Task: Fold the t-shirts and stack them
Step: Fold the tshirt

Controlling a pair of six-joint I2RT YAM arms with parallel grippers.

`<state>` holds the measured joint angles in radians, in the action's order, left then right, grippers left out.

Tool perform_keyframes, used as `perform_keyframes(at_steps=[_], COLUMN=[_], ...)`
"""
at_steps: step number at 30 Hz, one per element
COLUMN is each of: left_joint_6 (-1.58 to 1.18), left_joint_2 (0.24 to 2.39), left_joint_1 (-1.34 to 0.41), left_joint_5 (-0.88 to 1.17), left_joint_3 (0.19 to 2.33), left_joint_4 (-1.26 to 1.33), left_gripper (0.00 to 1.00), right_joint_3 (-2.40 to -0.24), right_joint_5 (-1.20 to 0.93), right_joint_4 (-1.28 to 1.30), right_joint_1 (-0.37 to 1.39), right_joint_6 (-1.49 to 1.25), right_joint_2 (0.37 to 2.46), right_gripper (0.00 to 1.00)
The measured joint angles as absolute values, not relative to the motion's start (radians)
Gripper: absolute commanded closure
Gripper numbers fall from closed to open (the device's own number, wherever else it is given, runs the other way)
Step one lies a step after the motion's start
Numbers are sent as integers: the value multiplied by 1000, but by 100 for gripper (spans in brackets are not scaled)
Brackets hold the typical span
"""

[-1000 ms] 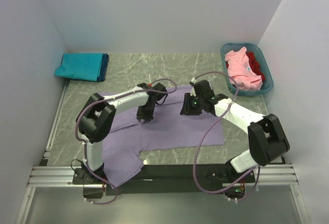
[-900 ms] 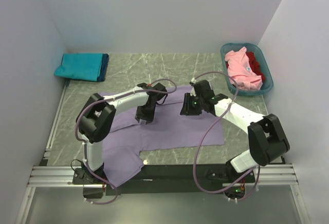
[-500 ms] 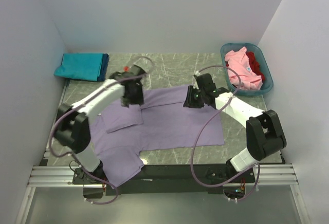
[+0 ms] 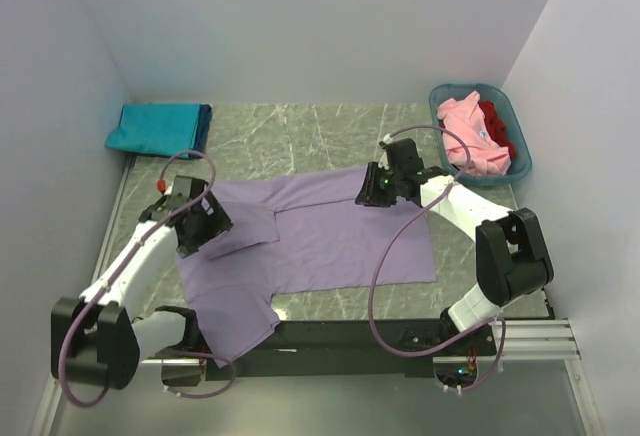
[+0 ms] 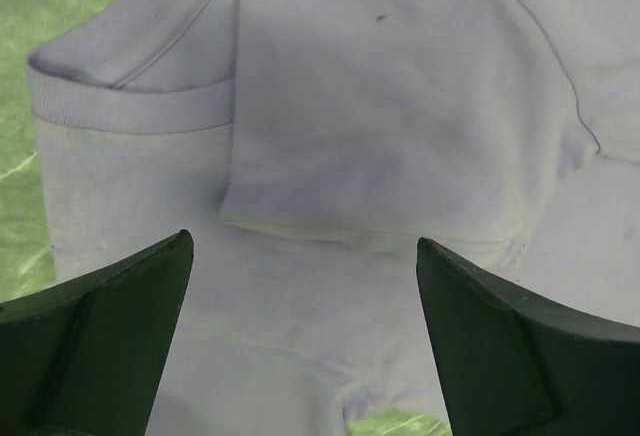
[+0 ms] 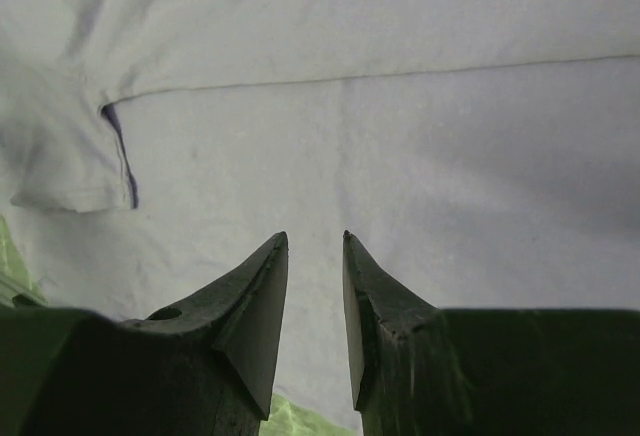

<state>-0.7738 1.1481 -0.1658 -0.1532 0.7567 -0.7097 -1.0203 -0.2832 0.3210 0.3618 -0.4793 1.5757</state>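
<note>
A large lavender t-shirt [image 4: 340,241] lies spread flat in the middle of the table, its left sleeve [image 4: 245,226] folded inward over the body. My left gripper [image 4: 208,228] hovers over that folded sleeve [image 5: 330,126], jaws wide open and empty [image 5: 302,246]. My right gripper [image 4: 372,192] is low over the shirt's far edge. Its fingers [image 6: 315,238] stand a narrow gap apart with only flat cloth [image 6: 400,146] beneath, nothing pinched. A folded teal t-shirt [image 4: 152,128] rests on a dark blue one [image 4: 205,128] at the far left.
A teal-blue plastic basket [image 4: 520,168] at the far right holds a pink t-shirt [image 4: 468,134] and a red one [image 4: 497,121]. White walls close in the left, back and right. A metal rail [image 4: 330,341] runs along the near edge.
My left gripper let go of the sleeve, opened wide and swung left from the shirt's middle to its left side. The right gripper shifted slightly toward the far edge and narrowed a little.
</note>
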Motion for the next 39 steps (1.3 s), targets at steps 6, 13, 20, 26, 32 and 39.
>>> perform_keyframes(at_steps=[6, 13, 20, 26, 32, 39], left_joint_6=[-796, -807, -807, -812, -835, -875], left_joint_2=[1097, 1175, 1200, 1193, 1152, 1080], left_joint_1=[-89, -77, -75, -75, -74, -70], left_joint_5=[-102, -55, -26, 6, 99, 120], left_joint_3=[633, 609, 609, 609, 609, 645], left_joint_4=[-613, -513, -474, -484, -487, -597], left_gripper=[1, 1, 8, 10, 14, 25], right_joint_3=[-1000, -989, -979, -974, -974, -974], right_joint_5=[-317, -334, -341, -343, -347, -348], right_joint_4=[305, 299, 292, 290, 291, 292], right_joint_1=[362, 362, 362, 362, 362, 362], right_joint_6=[-482, -482, -482, -482, -482, -478], right_joint_2=[1576, 1575, 1575, 1575, 1575, 1575], right_gripper=[64, 64, 64, 64, 64, 64])
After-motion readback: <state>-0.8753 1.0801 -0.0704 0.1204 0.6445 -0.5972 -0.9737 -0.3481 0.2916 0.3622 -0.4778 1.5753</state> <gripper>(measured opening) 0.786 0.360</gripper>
